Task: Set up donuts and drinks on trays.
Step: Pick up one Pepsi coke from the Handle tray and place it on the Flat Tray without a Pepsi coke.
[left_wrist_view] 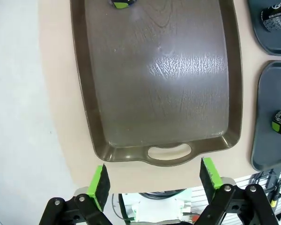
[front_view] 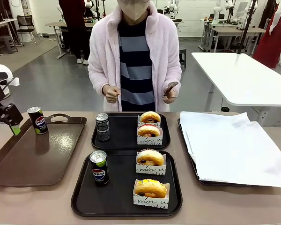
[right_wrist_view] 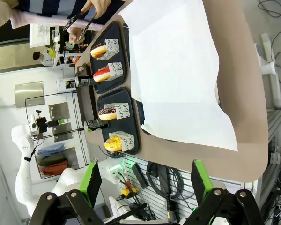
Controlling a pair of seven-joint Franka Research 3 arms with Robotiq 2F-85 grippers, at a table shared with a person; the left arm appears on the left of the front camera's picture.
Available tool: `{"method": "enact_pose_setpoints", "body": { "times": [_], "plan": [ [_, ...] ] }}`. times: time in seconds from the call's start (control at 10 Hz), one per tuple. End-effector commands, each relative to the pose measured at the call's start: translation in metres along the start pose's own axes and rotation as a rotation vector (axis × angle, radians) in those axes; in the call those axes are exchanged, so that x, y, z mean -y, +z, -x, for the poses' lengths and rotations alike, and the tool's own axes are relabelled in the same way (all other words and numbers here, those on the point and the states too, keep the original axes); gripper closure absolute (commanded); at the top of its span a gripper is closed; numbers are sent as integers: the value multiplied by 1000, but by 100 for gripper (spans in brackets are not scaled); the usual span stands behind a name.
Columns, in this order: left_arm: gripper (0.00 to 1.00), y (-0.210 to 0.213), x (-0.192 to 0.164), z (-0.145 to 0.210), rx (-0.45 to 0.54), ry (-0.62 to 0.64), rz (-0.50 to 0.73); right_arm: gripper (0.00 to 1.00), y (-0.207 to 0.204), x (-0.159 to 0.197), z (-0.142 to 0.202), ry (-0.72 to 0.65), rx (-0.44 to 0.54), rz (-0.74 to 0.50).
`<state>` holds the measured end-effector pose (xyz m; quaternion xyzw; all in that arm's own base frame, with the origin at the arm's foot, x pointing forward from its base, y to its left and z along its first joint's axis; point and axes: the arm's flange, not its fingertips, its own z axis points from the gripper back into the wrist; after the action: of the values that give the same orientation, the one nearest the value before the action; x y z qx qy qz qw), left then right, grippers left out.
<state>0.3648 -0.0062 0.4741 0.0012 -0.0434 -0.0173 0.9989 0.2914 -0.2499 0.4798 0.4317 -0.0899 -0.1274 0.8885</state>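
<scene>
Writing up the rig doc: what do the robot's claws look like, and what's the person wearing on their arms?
Left claw and right claw: black linkage frames with silver bolts, and bright green pads on the fingertips. In the front view the left claw is black with a green tip. The person's sleeves are fluffy pale pink, over a navy and grey striped top.

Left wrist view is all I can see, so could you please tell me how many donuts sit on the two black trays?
Observer: Four donuts in paper sleeves, two on the far tray and two on the near tray.
Operator: Thank you. Does each tray have a whole can?
Observer: Yes, the far can and the near can both stand upright, left of the donuts.
Operator: And what is the person doing?
Observer: The person stands at the far side, holding tongs.
</scene>
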Motion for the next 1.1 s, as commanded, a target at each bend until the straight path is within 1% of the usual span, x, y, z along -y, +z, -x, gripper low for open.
{"method": "enact_pose_setpoints", "body": {
  "times": [0.0,0.2,0.3,0.5,0.6,0.7,0.8,0.9,1.0],
  "plan": [
    [0,3,-3,2,5,-8,2,0,0,-1,1,1,-4,-2],
    [0,1,-1,0,3,2,1,0,0,-1,1,1,-4,-2],
    [0,6,-26,-25,-83,64,252,0,0,-1,1,1,-4,-2],
    [0,1,-83,-50,-224,51,656,0,0,-1,1,1,-4,-2],
    [0,-10,-114,-55,-221,44,851,0,0,-1,1,1,-4,-2],
    [0,-27,-146,-56,-171,52,1040,0,0,-1,1,1,-4,-2],
    [0,-42,-171,-53,-98,58,1174,0,0,-1,1,1,-4,-2],
    [0,-55,-190,-49,-8,67,1237,0,0,-1,1,1,-4,-2],
    [0,-68,-206,-40,42,80,1274,0,0,-1,1,1,-4,-2]
  ]
}}
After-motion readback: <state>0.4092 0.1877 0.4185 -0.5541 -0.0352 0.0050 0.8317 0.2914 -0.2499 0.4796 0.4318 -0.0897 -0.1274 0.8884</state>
